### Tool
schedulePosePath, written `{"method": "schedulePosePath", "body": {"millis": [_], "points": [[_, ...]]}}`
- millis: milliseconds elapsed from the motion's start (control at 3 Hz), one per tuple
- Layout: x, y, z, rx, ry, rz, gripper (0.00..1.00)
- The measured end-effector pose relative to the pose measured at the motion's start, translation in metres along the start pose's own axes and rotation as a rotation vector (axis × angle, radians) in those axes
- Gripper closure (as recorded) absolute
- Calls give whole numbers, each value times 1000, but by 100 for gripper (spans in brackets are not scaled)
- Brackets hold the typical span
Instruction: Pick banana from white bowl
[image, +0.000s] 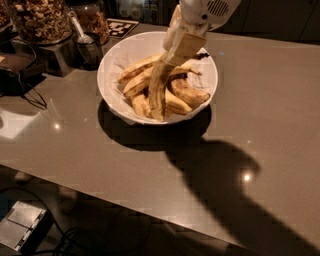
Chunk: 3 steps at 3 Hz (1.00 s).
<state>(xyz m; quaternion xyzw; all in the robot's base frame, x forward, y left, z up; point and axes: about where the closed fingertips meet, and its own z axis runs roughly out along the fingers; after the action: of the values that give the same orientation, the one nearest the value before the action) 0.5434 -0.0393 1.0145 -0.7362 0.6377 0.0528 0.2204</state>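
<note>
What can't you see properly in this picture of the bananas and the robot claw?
- Middle of the banana: camera view, hidden behind the claw, which hangs over the white bowl.
- Robot arm: cut off by the top edge.
- Bottom of the bowl: covered by the other bananas.
- Jar at top left: its upper part is cut off by the edge.
</note>
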Motion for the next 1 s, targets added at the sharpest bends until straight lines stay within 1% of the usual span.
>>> {"method": "schedulePosePath", "body": {"millis": [333,667,1000], "points": [[-16,7,-15,9,-23,-73,100],[-26,10,-24,16,-36,-106,100],[-30,6,-29,21,-37,-114,100]]}}
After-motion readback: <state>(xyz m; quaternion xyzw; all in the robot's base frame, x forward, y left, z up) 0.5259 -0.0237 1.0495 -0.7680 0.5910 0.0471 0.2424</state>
